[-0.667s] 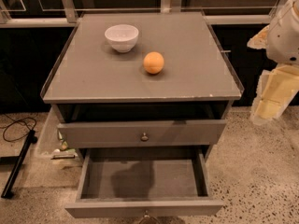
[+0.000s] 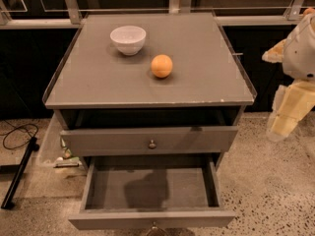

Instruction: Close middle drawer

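Observation:
The grey cabinet (image 2: 147, 90) fills the middle of the camera view. Its middle drawer (image 2: 147, 188) is pulled far out toward me and is empty inside. The drawer's front edge (image 2: 147, 219) is at the bottom of the view, with the knob (image 2: 154, 226) just showing. The upper drawer (image 2: 147, 139) above it stands slightly out, with its round knob (image 2: 152, 144) in view. The lowest drawer is hidden under the open one. My gripper (image 2: 285, 117) hangs at the right edge of the view, beside the cabinet's right side and apart from it, above drawer height.
A white bowl (image 2: 128, 38) and an orange (image 2: 161, 65) sit on the cabinet top. A black cable and bar (image 2: 19, 171) lie on the floor to the left. Small items (image 2: 64, 159) lie by the cabinet's left foot. Speckled floor (image 2: 266, 191) lies to the right.
My arm at the right has sunk a little. The drawers, bowl and orange have not moved.

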Available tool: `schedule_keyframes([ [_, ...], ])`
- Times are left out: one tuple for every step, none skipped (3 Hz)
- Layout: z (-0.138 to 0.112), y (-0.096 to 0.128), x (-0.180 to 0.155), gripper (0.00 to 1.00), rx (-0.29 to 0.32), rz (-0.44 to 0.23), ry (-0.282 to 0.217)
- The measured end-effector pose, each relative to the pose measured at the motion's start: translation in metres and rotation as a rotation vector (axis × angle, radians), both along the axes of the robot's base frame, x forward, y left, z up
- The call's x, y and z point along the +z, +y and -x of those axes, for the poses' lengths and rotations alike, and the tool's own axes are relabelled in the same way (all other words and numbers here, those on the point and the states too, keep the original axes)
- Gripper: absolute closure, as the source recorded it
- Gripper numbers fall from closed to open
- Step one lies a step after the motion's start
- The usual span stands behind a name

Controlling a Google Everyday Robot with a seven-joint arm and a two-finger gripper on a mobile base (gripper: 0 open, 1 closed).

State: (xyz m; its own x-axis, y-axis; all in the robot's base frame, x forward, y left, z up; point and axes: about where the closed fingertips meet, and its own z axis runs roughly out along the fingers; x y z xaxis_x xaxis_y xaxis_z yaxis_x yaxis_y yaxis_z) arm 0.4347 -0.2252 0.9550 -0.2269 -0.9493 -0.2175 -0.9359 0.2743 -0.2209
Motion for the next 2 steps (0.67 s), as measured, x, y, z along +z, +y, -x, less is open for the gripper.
schedule_keyframes([
  [0.01, -0.017, -0.045, 0.0, -0.014, -0.027, 0.041],
  [0.026, -0.031, -0.101, 0.0, -0.012, -0.073, 0.083],
])
